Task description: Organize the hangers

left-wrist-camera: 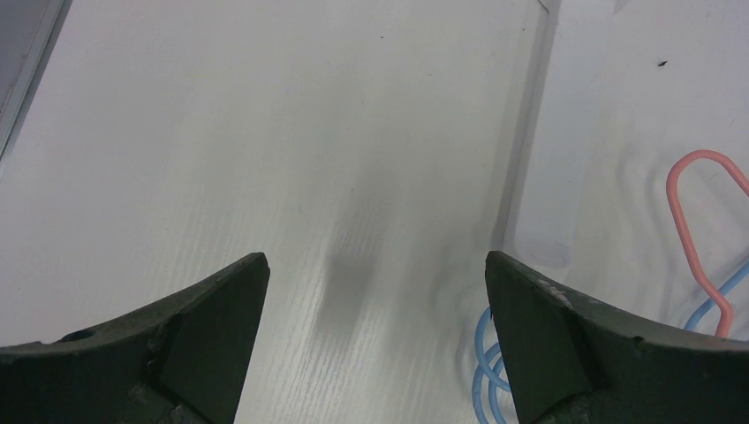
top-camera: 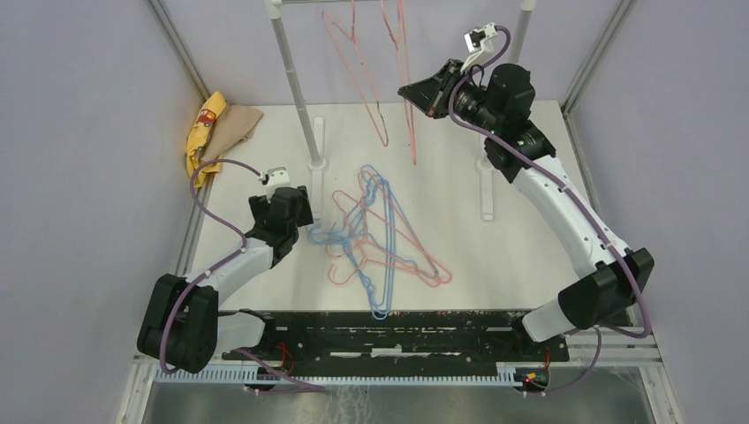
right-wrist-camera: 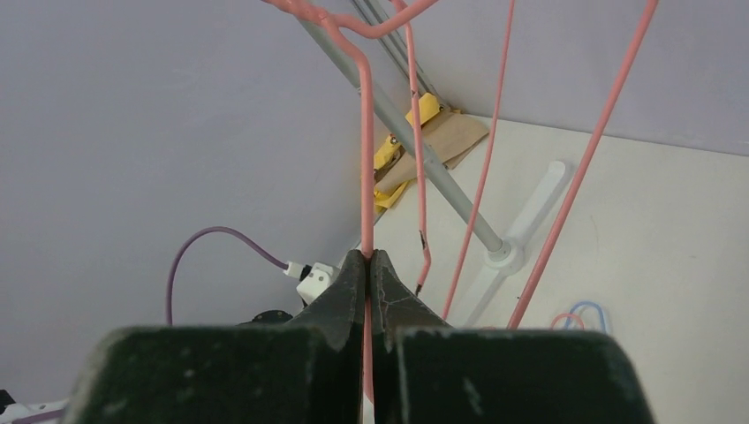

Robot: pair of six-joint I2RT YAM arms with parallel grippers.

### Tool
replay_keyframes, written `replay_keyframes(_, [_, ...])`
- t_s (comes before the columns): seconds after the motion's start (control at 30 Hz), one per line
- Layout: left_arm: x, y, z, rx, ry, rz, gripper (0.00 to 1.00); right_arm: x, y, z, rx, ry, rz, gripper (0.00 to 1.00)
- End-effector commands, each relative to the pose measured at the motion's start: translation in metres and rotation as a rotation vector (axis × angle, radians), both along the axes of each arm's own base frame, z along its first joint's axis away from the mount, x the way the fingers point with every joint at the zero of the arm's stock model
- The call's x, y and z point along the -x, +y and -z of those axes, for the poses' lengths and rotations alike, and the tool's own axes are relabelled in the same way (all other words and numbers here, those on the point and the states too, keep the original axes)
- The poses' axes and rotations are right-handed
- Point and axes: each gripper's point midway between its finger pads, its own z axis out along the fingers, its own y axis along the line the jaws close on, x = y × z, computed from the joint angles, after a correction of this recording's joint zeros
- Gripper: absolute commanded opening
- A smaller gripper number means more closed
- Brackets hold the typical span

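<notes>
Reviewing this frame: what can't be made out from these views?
Top view: hooks of the hung hangers, cut off by the top edge.
Top view: how many hangers make up the pile; the wires overlap.
Left wrist: most of that pile, past the right edge beyond the open left gripper.
Right wrist: the rest of the pink hanger below the shut right gripper, hidden by its fingers.

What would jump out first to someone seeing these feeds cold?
The right gripper, up beside the rack, is shut on the wire of a pink hanger. A tangled heap of pink and blue hangers lies mid-table, with the open left gripper at its left edge.
</notes>
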Motion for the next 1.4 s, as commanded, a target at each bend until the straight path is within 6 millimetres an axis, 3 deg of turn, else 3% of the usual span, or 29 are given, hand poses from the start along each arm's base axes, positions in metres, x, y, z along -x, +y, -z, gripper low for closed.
replay_keyframes(0.0, [-0.009, -0.002, -0.01, 0.026, -0.058, -0.026, 0.99, -0.005, 0.006, -0.039, -0.071, -0.084, -0.023, 0.01])
replay_keyframes(0.33, [-0.008, -0.001, -0.011, 0.024, -0.06, -0.028, 0.99, -0.051, 0.021, -0.031, -0.117, -0.029, 0.013, 0.01])
replay_keyframes(0.6, [-0.008, -0.001, -0.011, 0.025, -0.059, -0.026, 0.99, -0.074, 0.026, 0.012, -0.066, 0.059, 0.045, 0.01])
replay_keyframes(0.63, [-0.008, -0.001, -0.011, 0.024, -0.059, -0.027, 0.99, -0.073, 0.026, 0.016, -0.061, 0.064, 0.041, 0.04])
replay_keyframes(0.73, [-0.008, -0.001, -0.011, 0.024, -0.058, -0.026, 0.99, -0.067, 0.024, 0.02, -0.048, 0.057, 0.028, 0.36])
replay_keyframes(0.83, [-0.008, -0.001, -0.01, 0.023, -0.056, -0.027, 0.99, -0.052, 0.013, 0.016, -0.017, 0.014, 0.047, 0.61])
replay_keyframes(0.93, [-0.008, 0.0, -0.011, 0.019, -0.057, -0.03, 0.99, -0.038, -0.007, 0.019, 0.022, -0.018, 0.116, 0.79])
replay_keyframes(1.03, [-0.008, 0.0, -0.011, 0.018, -0.056, -0.031, 0.99, -0.022, -0.028, 0.027, 0.076, -0.04, 0.185, 0.88])
replay_keyframes(1.17, [-0.008, 0.0, -0.011, 0.017, -0.056, -0.033, 0.99, 0.0, -0.043, 0.069, 0.198, 0.016, 0.198, 0.88])
replay_keyframes(1.37, [-0.008, 0.001, -0.011, 0.016, -0.055, -0.036, 0.99, 0.045, -0.021, 0.188, 0.584, 0.141, 0.095, 0.78])
